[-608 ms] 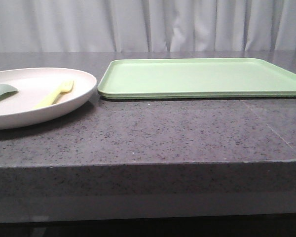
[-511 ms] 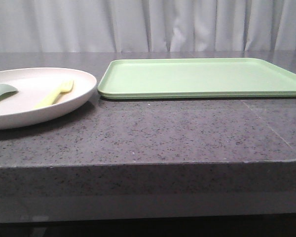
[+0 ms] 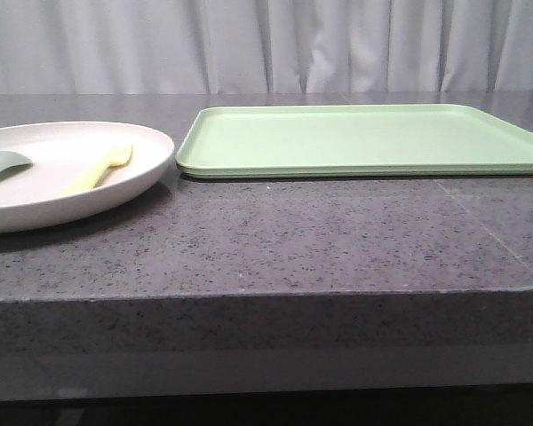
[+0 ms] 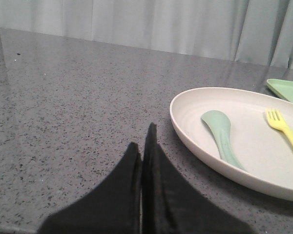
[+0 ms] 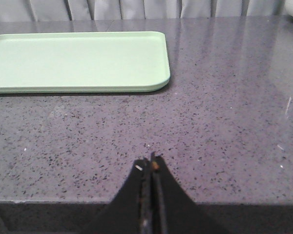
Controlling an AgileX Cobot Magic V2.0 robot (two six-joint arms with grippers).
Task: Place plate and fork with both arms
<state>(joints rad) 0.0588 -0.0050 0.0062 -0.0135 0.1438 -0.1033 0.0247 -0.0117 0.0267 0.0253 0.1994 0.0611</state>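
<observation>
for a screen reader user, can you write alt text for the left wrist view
A wide off-white plate rests on a speckled grey stone table, holding a small yellow fork and a grey-green utensil lying apart. The left arm's dark pincer, closed and empty, sits low beside the plate, with a green tray corner behind.

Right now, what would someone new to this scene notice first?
Probably the big light green tray, lying bare on the dark speckled counter. To its left sits the off-white plate, holding the yellow fork and a grey-green utensil side by side. Both pincers, left and right, are shut near the counter's near edge, holding nothing.
</observation>
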